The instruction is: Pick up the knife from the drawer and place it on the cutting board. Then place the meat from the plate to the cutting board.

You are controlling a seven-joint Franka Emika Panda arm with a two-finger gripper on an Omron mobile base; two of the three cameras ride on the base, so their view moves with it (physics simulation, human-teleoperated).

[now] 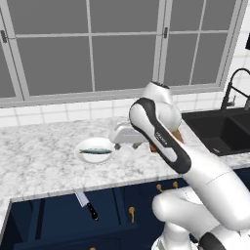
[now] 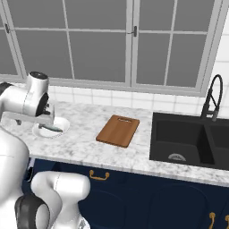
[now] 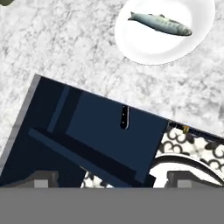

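The knife (image 1: pixel 87 205) lies in the open navy drawer (image 1: pixel 53 219), below the counter's front edge. In the hand view only its black handle (image 3: pixel 124 117) shows, on the drawer's (image 3: pixel 109 144) dark floor. The meat (image 1: pixel 95 151), a small silvery fish, rests on the white plate (image 1: pixel 83 156) on the counter. Fish (image 3: pixel 160 23) and plate (image 3: pixel 144 48) appear at the hand view's top. My gripper (image 3: pixel 113 179) is open and empty, high over the counter edge and looking down on drawer and plate. My white hand (image 1: pixel 126 135) hovers just right of the plate. The reddish-brown cutting board (image 2: pixel 118 130) lies farther right.
A black sink (image 2: pixel 192 138) with a dark faucet (image 2: pixel 212 96) sits at the right end of the marble counter (image 1: pixel 39 161). Navy cabinet doors with brass handles (image 2: pixel 99 175) run below. My own arm (image 1: pixel 166 141) hides most of the board in the left base view.
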